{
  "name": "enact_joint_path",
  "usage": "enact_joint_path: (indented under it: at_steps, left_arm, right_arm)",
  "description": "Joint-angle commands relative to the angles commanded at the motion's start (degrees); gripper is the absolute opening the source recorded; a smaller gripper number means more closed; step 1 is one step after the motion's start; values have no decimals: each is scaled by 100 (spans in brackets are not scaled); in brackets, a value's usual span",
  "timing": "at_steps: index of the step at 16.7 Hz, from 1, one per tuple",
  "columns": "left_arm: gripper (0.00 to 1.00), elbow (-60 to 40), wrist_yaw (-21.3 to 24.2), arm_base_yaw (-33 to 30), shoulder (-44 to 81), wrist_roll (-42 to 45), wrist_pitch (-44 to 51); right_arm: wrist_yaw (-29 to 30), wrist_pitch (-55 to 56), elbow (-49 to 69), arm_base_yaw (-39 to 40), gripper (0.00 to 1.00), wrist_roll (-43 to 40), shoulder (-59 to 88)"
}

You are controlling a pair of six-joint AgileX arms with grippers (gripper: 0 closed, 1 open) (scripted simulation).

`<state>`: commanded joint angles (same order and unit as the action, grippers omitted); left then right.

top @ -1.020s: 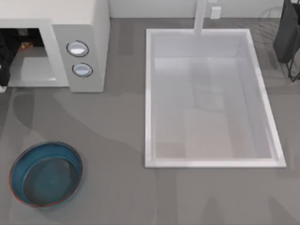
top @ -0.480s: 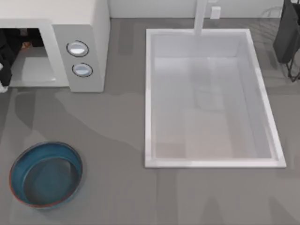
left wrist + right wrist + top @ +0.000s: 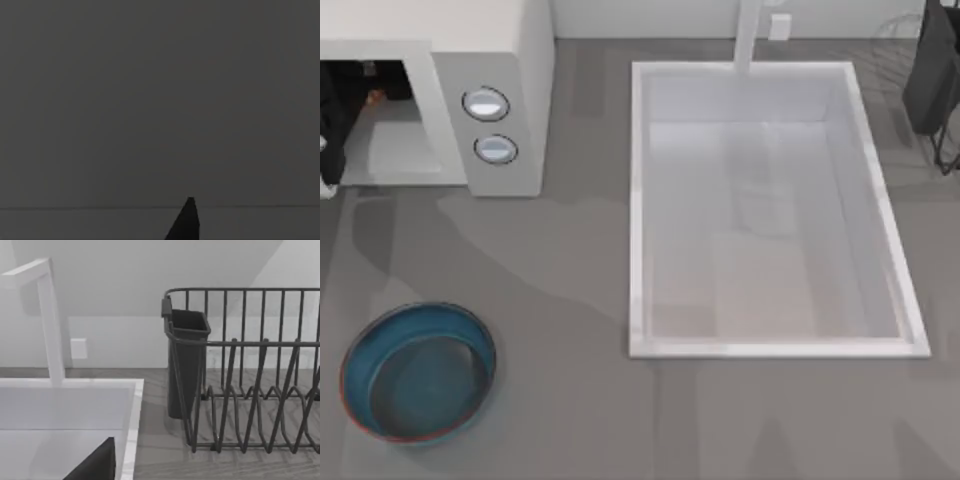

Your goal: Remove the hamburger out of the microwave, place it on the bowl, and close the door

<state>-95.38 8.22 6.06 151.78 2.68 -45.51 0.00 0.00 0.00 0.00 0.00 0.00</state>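
**Left arm deep in the microwave, hamburger barely peeking out**

Nearest, at the desk's point(image 3: 560, 290) left front, sits the bowl point(image 3: 418, 372), teal and holding nothing. Right of it lies the white sink point(image 3: 640, 250), faucet point(image 3: 748, 35) at its far rim. Farther back on the left, the microwave point(image 3: 510, 100) gapes open; the left end effector point(image 3: 328, 130) is reaching into its cavity, cut off by the frame edge, so I cannot tell its fingers' state. An orange sliver in the dark is the hamburger point(image 3: 375, 96), mostly hidden. Left wrist view is dark. Right arm point(image 3: 932, 75) is parked far right; its wrist view adds a wire dish rack point(image 3: 250, 370) with a dark cup point(image 3: 186, 360); right end effector's state, I cannot tell.
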Motion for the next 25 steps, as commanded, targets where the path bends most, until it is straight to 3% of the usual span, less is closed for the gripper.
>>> enact_joint_path:
  at_steps: [4, 12, 15, 25]
  left_arm:
    - [0, 878, 81, 87, -360, 21, -587]
    - [0, 4446, 359, 385, -1593, 92, -2594]
    - [0, 5328, 444, 476, -1964, 114, -3209]
    - [0, 5625, 471, 486, -2323, 134, -3289]
  right_arm:
    - [0, 0, 0, 0, 100, 0, 0]
    - [0, 0, 0, 0, 100, 0, 0]
    - [0, 0, 0, 0, 100, 0, 0]
    - [0, 0, 0, 0, 100, 0, 0]
